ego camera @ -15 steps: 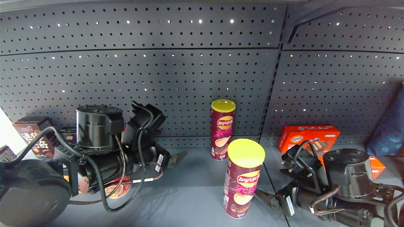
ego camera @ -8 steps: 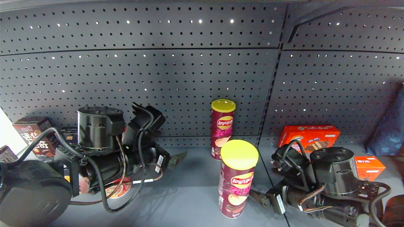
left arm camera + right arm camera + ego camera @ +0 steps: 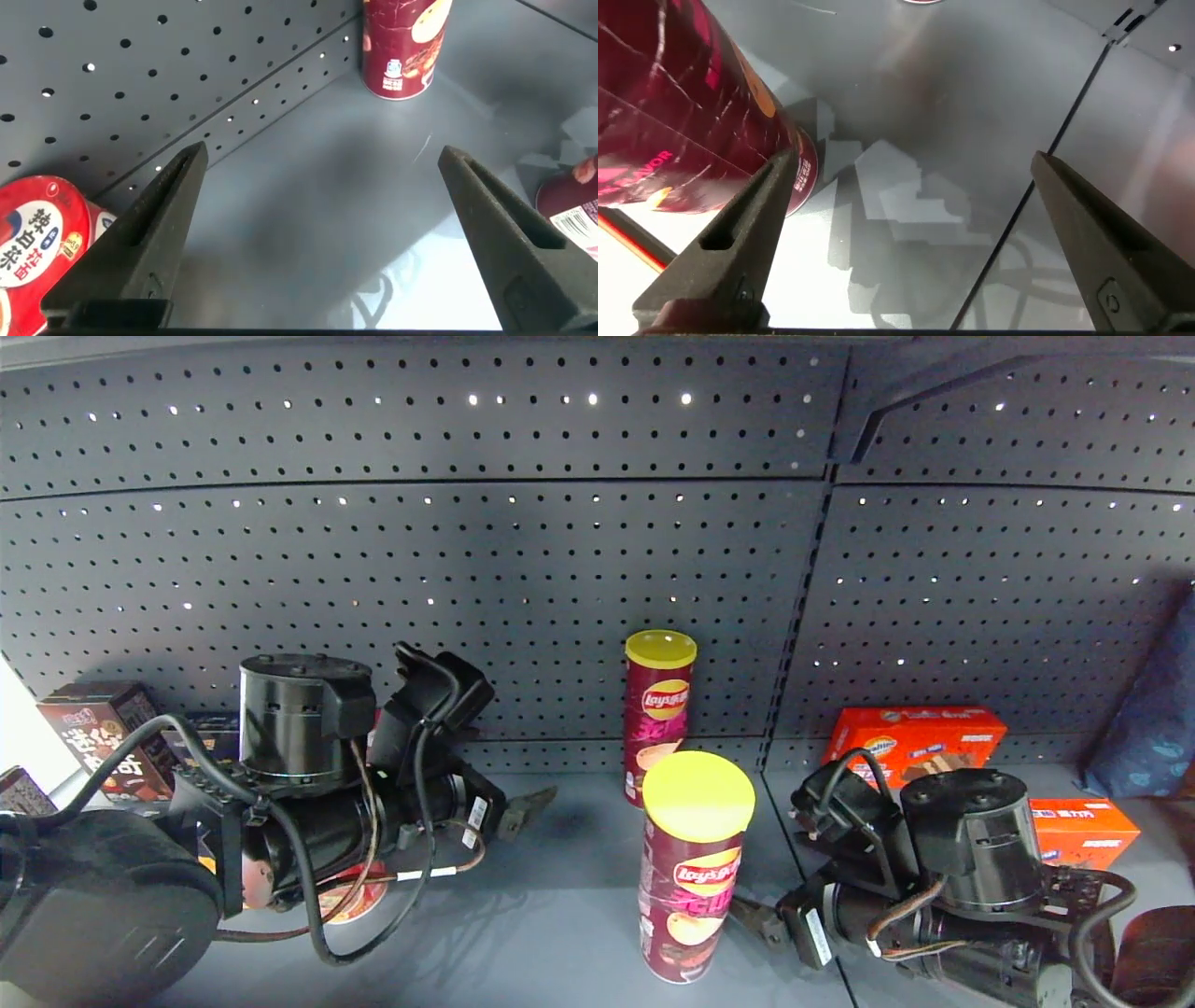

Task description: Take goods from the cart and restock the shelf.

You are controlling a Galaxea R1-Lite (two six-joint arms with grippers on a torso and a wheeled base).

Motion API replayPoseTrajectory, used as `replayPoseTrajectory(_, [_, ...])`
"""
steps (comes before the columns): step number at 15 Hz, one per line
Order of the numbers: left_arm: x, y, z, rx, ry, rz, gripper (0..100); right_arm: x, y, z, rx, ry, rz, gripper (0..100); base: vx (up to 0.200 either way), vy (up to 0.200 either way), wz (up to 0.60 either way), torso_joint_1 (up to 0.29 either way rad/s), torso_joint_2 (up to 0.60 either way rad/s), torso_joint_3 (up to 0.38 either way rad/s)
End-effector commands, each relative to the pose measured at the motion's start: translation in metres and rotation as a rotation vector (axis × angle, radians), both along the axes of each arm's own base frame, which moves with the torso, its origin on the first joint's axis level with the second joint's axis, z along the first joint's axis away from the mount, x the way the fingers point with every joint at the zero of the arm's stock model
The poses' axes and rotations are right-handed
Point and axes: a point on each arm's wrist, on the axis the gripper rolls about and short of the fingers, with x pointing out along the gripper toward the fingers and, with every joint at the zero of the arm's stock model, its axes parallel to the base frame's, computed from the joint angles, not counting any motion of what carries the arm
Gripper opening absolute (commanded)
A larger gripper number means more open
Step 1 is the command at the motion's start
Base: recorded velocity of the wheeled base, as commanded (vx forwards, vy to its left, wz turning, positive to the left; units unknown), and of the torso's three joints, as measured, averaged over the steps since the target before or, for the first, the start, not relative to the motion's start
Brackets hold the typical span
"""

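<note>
Two dark red chip cans with yellow lids stand upright on the grey shelf (image 3: pixel 560 915). The back can (image 3: pixel 659 709) (image 3: pixel 402 47) is against the pegboard wall. The front can (image 3: pixel 695 868) (image 3: pixel 682 112) (image 3: pixel 570 201) stands nearer the shelf's front edge. My right gripper (image 3: pixel 747 913) (image 3: pixel 912 163) lies low on the shelf just right of the front can, open, with the can beside one finger (image 3: pixel 757 224) and nothing between the fingers. My left gripper (image 3: pixel 532 798) (image 3: pixel 322 154) hovers left of the back can, open and empty.
Orange boxes (image 3: pixel 913 742) (image 3: pixel 1083 831) sit at the right behind my right arm, with a blue bag (image 3: pixel 1153 728) beyond. Dark brown boxes (image 3: pixel 103 737) and a red noodle cup (image 3: pixel 345 901) (image 3: pixel 37 243) are at the left. The pegboard wall (image 3: pixel 523 569) closes the back.
My right arm has slid left along the shelf, and the front can has shifted left with it. The left arm has barely moved.
</note>
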Motion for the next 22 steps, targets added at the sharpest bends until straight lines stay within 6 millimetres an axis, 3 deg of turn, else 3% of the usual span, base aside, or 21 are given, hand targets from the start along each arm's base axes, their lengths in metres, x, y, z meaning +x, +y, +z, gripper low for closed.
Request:
replayPoseTrajectory(1, [0.001,0.0,-0.002,0.004,0.007,0.001,100,0.0,0.001,-0.001,-0.001,0.001,0.003,100,0.0,0.0,0.0,0.0,0.0,0.0])
replayPoseTrajectory(15, [-0.002,0.001,-0.005,0.008,0.015,0.001,100,-0.009,0.003,0.0,-0.001,-0.001,0.026,100,0.0,0.0,0.0,0.0,0.0,0.0])
replayPoseTrajectory(17, [-0.005,0.002,-0.005,0.01,0.016,-0.001,100,-0.011,-0.004,0.01,0.022,-0.03,0.006,100,0.0,0.0,0.0,0.0,0.0,0.0])
replayPoseTrajectory(22, [-0.03,0.017,0.041,-0.063,-0.135,0.016,100,-0.015,-0.02,0.031,0.072,-0.099,-0.052,100,0.0,0.0,0.0,0.0,0.0,0.0])
